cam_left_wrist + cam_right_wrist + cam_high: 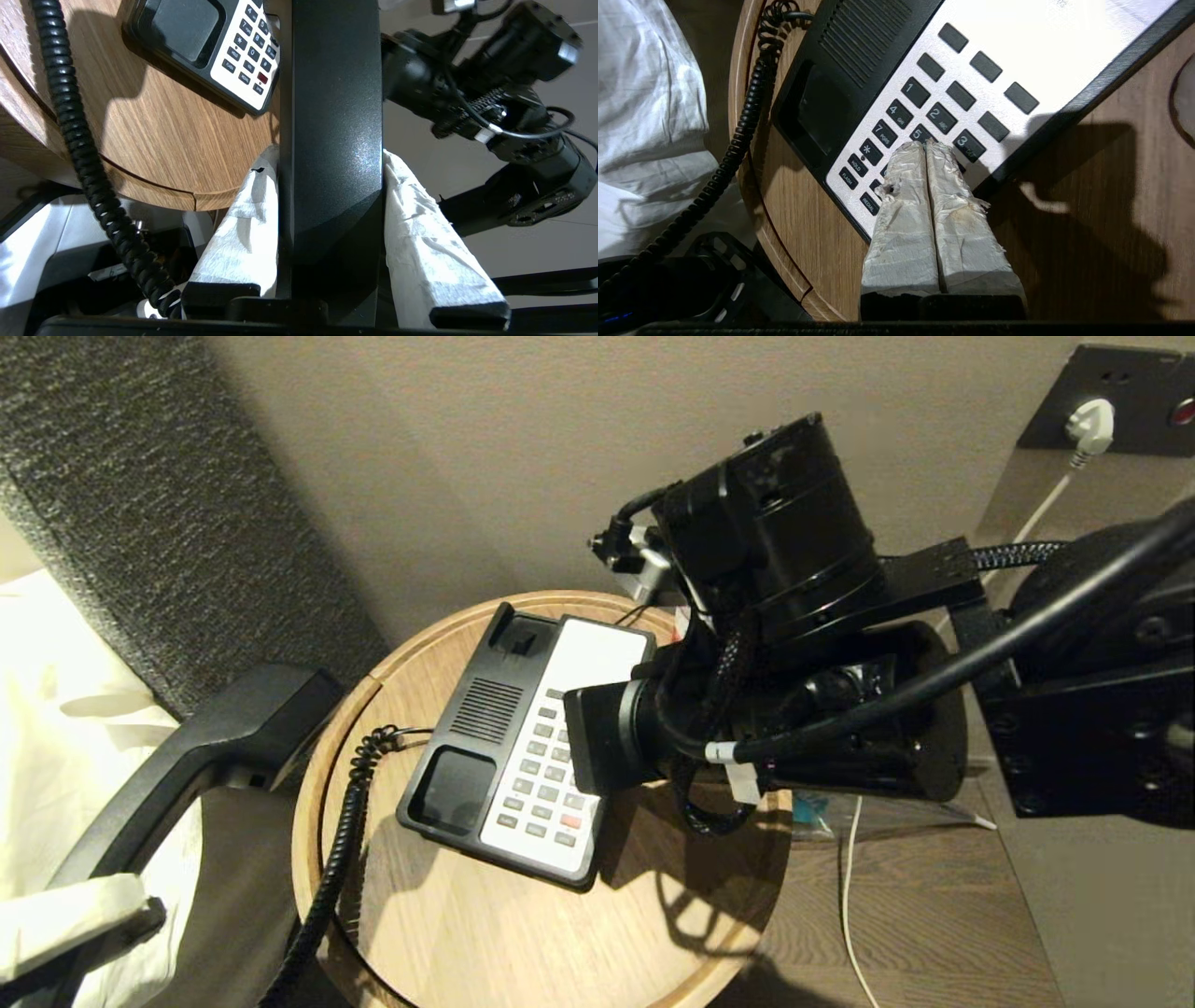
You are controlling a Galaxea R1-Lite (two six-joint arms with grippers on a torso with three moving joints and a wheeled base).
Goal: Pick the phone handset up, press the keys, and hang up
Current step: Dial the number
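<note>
The phone handset (187, 756) is off its cradle, held out past the left edge of the round wooden table (485, 933), pinched across its shaft between the left gripper's (329, 186) white-wrapped fingers (420, 233). Its coiled cord (336, 859) trails over the table rim. On the table the phone base (467, 747) lies flat; the right gripper (926, 144), fingers pressed together, points its tips at the keys (924, 107) beside the 5.

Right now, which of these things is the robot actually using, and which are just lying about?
In use:
- phone handset, clamped in the left gripper
- keys, under the shut right gripper
- phone base

Lying about:
- round wooden table
- white plug
- white bedding
</note>
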